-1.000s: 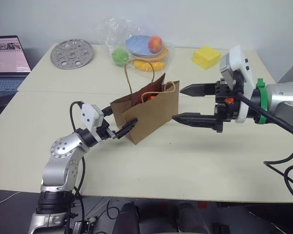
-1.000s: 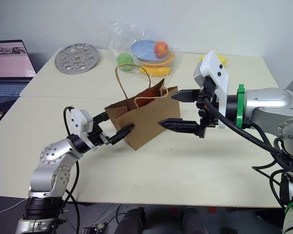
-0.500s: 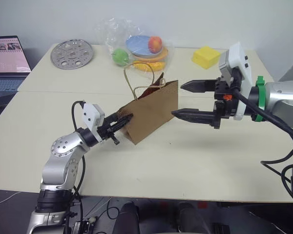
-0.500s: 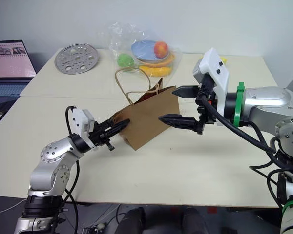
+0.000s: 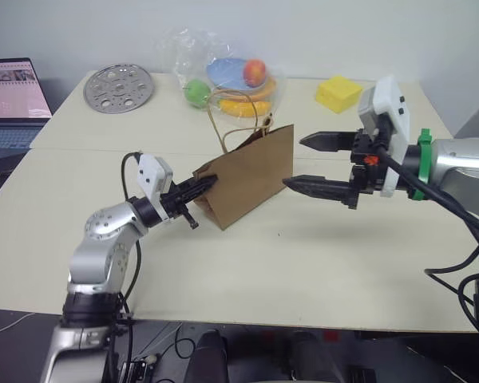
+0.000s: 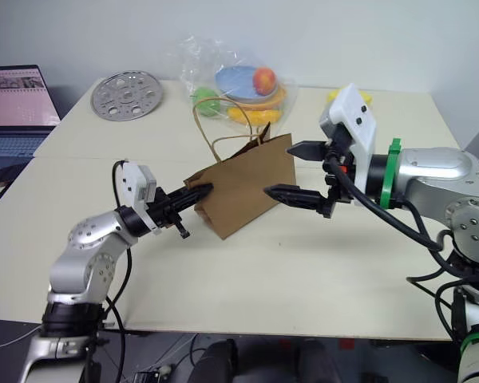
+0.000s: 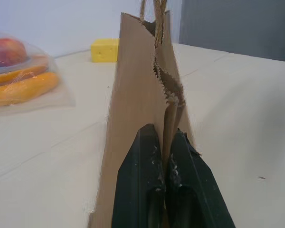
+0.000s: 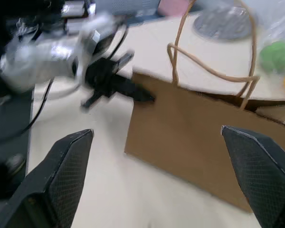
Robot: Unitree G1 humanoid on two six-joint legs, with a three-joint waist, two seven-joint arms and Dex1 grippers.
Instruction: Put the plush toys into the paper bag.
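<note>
**Bag pinched at its left edge, right claw spread at its right edge**

A pale, matte table [image 5: 319, 263] carries the scene. On it the paper bag [image 5: 251, 179] is seen as a flattened brown kraft wedge, its long axis running from the robot's left to its right, the top edge tilted upward toward the right. Stiff creased paper, a serrated mouth and thin tan twine handles [image 5: 223, 124] are visible. The plush toys cannot be made out; whether they lie inside the bag cannot be told.

The left gripper [image 5: 201, 185] is clenched on the bag's left edge: in the left wrist view the two black fingers [image 7: 140, 190] are pressed together with a fold of paper between them. The right gripper [image 5: 313, 163] is held spread wide, grasping nothing, its tips just beside the bag's right edge, one above and one below. The bag thus lies between the two claws.

Behind, a clear crinkly plastic bag [image 5: 184, 48] of glossy toy fruit, a yellow foam block [image 5: 338, 93] and a perforated metal disc [image 5: 117, 88] are set well apart from the bag.
</note>
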